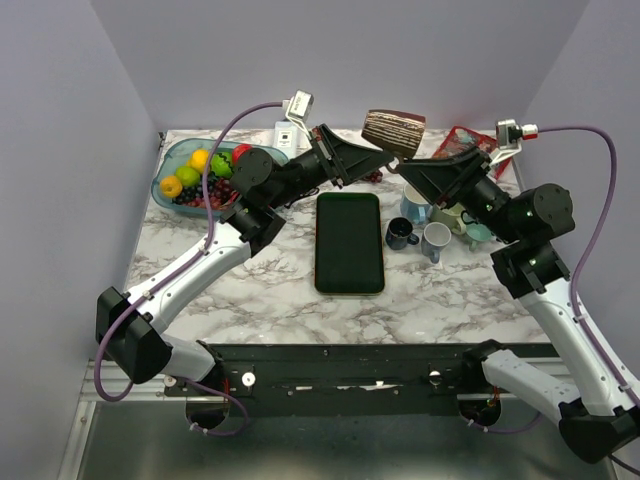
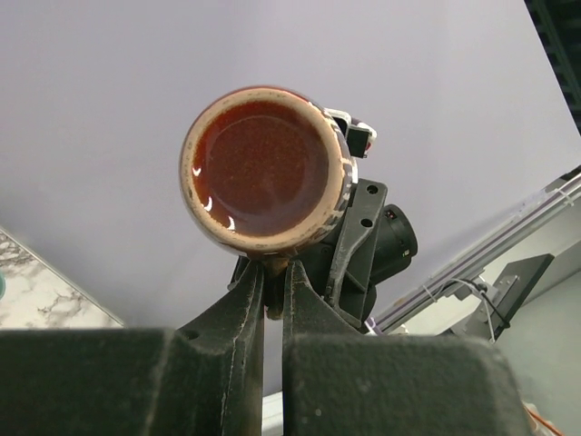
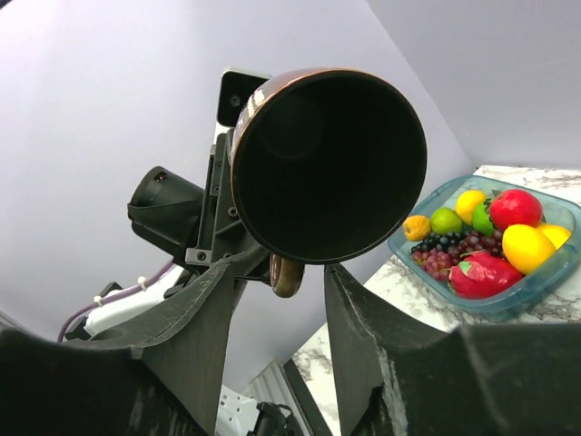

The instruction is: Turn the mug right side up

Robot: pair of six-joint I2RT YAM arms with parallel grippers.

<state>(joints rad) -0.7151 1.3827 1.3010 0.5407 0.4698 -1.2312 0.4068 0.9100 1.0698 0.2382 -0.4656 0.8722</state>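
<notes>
While your left gripper [image 2: 272, 272] pinches the mug [image 1: 393, 128] by its handle, aloft and sideways over the counter's [image 1: 270, 290] back edge, your right gripper [image 3: 281, 272] stands spread below its mouth; uprighting and set-down apparently remain.

fruit bowl [image 1: 172, 152] far left, black tray [image 1: 349, 243] mid-table (small cups [image 1: 435, 240] just beside)

Items by count. Arms: two, one left [image 1: 205, 262], one right [image 1: 560, 300]. Brown mug [image 1: 393, 130]: one. Small mugs on the table: five visible, namely dark blue [image 1: 401, 234], white [image 1: 436, 241], pale blue [image 1: 414, 206], cream and teal [image 1: 479, 233]; the right arm may hide others. Black tray [image 1: 349, 243]: one. Fruit tray [image 1: 178, 152]: one. Red packet [image 1: 468, 140]: one.
</notes>
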